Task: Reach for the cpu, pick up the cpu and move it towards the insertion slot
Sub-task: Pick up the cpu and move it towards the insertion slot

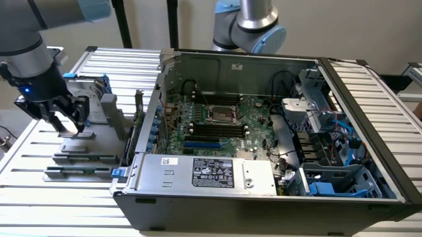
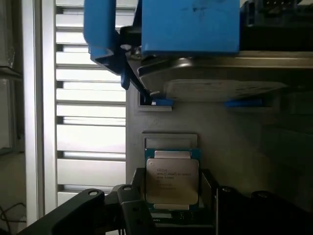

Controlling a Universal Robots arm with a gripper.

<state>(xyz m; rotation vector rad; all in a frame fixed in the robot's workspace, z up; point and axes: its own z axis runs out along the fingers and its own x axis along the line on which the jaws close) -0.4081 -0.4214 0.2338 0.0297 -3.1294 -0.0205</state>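
The cpu [image 2: 172, 180], a small silver-topped chip with printed text and a greenish rim, sits between my gripper's [image 2: 173, 200] two black fingers, which press on its two side edges. In the exterior view the gripper [image 1: 64, 123] hangs over the grey fixture [image 1: 86, 148] at that view's left, and the pale cpu [image 1: 64, 121] shows between its fingers, just above the fixture. The insertion slot [image 1: 221, 114], a square socket with a silver frame and a dark centre, lies on the motherboard inside the open computer case [image 1: 264, 197], well off toward the exterior view's right.
A hard drive [image 2: 220, 85] in a blue frame [image 2: 190, 24] stands in the fixture just beyond the cpu. An empty grey recess [image 2: 171, 139] lies next to the chip. Black memory slots [image 1: 214, 131] flank the socket. The power supply [image 1: 204, 173] and a second arm [image 1: 254, 24] border the case.
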